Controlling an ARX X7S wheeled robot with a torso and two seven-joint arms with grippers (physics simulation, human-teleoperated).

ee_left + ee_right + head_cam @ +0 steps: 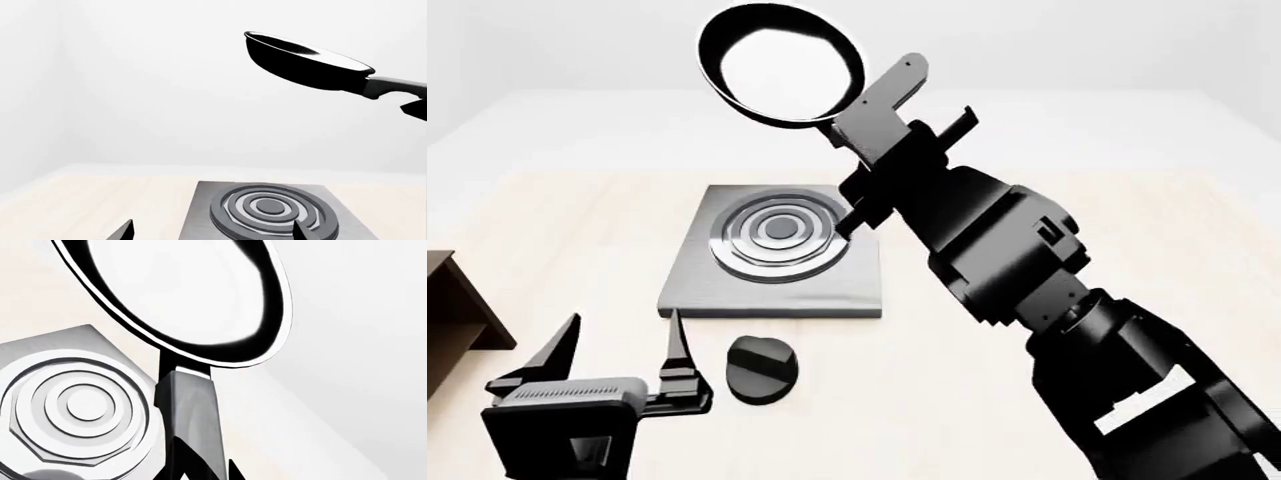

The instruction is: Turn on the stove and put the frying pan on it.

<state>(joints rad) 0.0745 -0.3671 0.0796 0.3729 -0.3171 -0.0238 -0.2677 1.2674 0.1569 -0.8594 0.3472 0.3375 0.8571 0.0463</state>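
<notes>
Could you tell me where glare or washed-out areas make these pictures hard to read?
In the head view, the frying pan inside reflects almost pure white, hiding its floor. In the right wrist view, the same glare fills the pan, and the stove rings look pale and low in contrast. In the left wrist view, the pan shows as a dark silhouette against a featureless white background; no blur anywhere.

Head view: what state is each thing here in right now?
Frying pan: held in the air above the stove, tilted.
Stove: flat on the table, nothing on it.
Knob: on the table, untouched.
Right end effector: shut on the pan handle.
Left end effector: open, empty, beside the knob.
</notes>
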